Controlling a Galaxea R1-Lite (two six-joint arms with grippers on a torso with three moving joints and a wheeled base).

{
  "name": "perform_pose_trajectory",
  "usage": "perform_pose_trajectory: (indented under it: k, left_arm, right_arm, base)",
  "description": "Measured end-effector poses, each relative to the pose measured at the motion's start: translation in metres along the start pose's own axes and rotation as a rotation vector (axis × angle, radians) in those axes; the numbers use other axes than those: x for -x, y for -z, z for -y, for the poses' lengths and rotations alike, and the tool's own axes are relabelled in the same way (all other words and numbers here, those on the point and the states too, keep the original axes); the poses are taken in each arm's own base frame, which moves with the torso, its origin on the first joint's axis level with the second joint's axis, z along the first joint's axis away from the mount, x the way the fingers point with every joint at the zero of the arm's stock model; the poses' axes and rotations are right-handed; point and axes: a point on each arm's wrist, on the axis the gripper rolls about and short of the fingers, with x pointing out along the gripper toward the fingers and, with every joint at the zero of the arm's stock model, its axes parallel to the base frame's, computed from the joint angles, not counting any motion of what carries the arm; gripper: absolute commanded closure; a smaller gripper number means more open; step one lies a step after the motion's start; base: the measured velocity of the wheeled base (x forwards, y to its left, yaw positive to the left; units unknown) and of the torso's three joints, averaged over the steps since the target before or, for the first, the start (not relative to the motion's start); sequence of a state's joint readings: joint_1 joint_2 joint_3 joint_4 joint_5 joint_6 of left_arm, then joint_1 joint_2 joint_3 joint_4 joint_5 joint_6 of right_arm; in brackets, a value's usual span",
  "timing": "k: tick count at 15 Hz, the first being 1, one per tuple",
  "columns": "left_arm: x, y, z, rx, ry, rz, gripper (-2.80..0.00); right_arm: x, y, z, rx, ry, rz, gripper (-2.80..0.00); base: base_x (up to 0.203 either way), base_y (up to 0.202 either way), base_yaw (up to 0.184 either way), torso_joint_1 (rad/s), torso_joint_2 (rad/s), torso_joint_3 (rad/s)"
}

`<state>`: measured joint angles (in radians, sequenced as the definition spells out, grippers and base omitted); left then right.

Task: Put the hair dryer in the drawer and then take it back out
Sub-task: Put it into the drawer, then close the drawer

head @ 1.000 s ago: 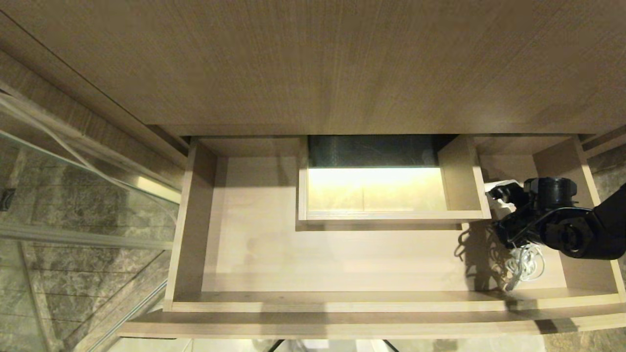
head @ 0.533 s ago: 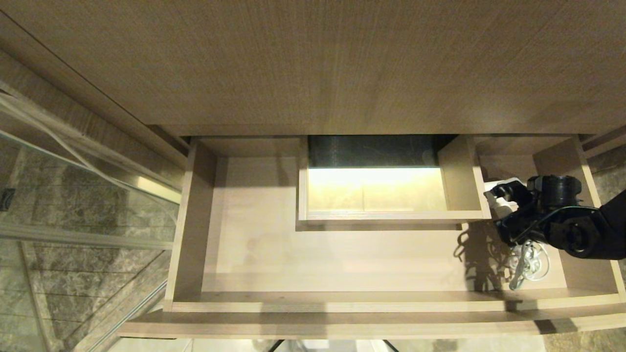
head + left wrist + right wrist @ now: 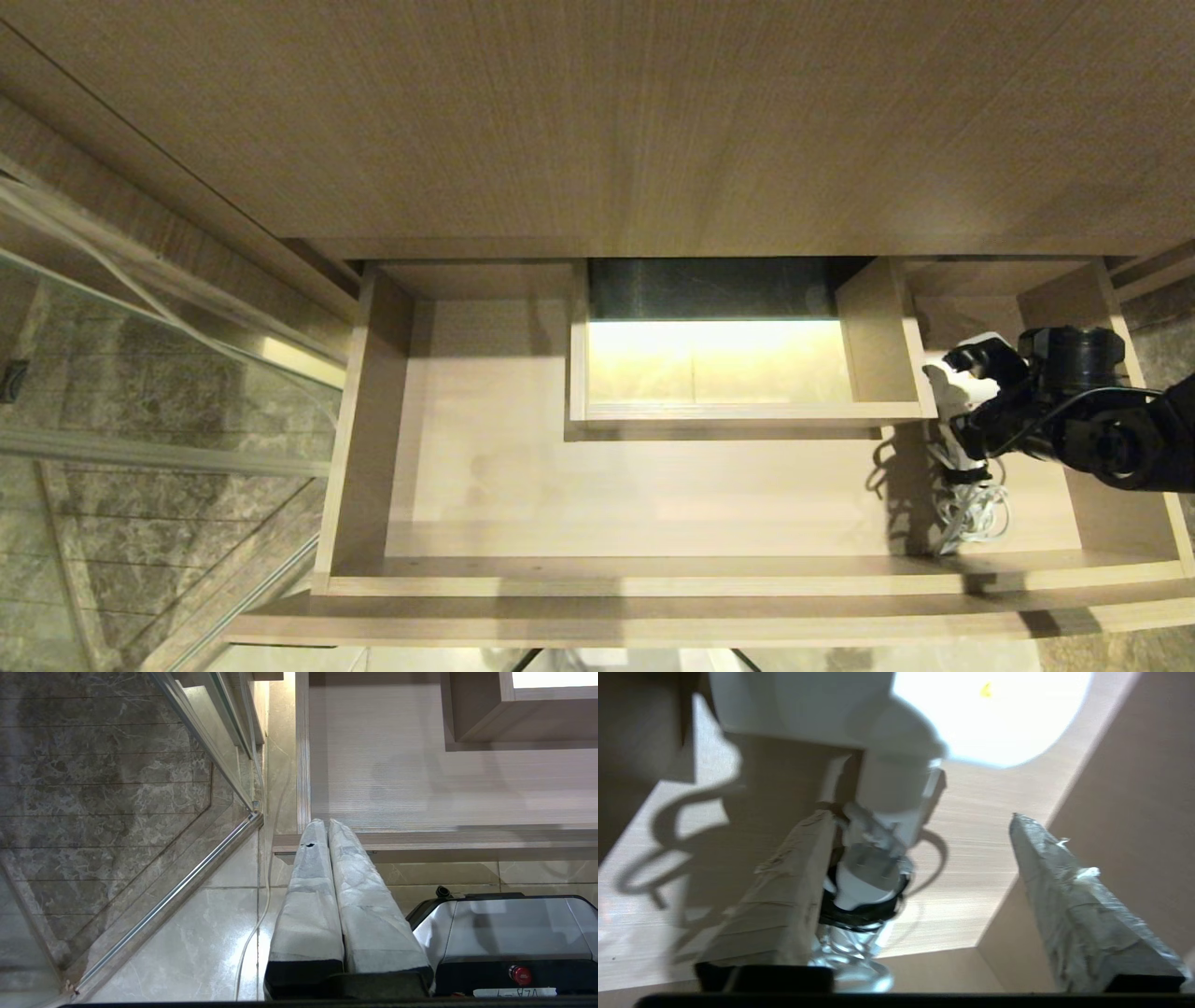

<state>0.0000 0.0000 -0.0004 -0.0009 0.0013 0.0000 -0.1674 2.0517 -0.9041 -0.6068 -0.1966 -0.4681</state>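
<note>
The drawer (image 3: pixel 653 495) is pulled out wide, its floor pale wood grain. The white hair dryer (image 3: pixel 943 397) lies in the drawer's right section, with its bundled white cord (image 3: pixel 971 509) toward the front wall. My right gripper (image 3: pixel 976 397) hangs over it, open; in the right wrist view the hair dryer (image 3: pixel 887 793) rests against one finger (image 3: pixel 784 891), while the other finger (image 3: pixel 1069 896) stands far off, near the drawer (image 3: pixel 980 858) side wall. My left gripper (image 3: pixel 322 823) is shut and empty, parked low before the drawer (image 3: pixel 420 765) front.
A boxed cut-out (image 3: pixel 719 373) fills the drawer's middle back, close to the hair dryer's left. The vanity top (image 3: pixel 597 121) overhangs the back. A glass shower door with a metal rail (image 3: pixel 159 448) stands at the left. The robot's base (image 3: pixel 509 933) is below.
The right gripper has opened and shifted toward the drawer's back. The hair dryer has come free of its grip, and the cord bundle has slid a little left on the drawer floor.
</note>
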Motion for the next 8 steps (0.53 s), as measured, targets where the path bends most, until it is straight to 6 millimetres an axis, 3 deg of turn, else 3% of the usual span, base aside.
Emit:
perform_pose_trajectory:
  k: [7,8]
  left_arm:
    - [0.000,0.000,0.000,0.000,0.000,0.000,0.00]
    - [0.000,0.000,0.000,0.000,0.000,0.001,0.00]
  right_arm:
    - [0.080,-0.012,0.026,-0.029,0.091,0.083,-2.80]
    - [0.094,-0.012,0.029,-0.033,0.105,0.091,0.00]
  base:
    - [0.000,0.000,0.000,0.000,0.00,0.000]
    - [0.000,0.000,0.000,0.000,0.00,0.000]
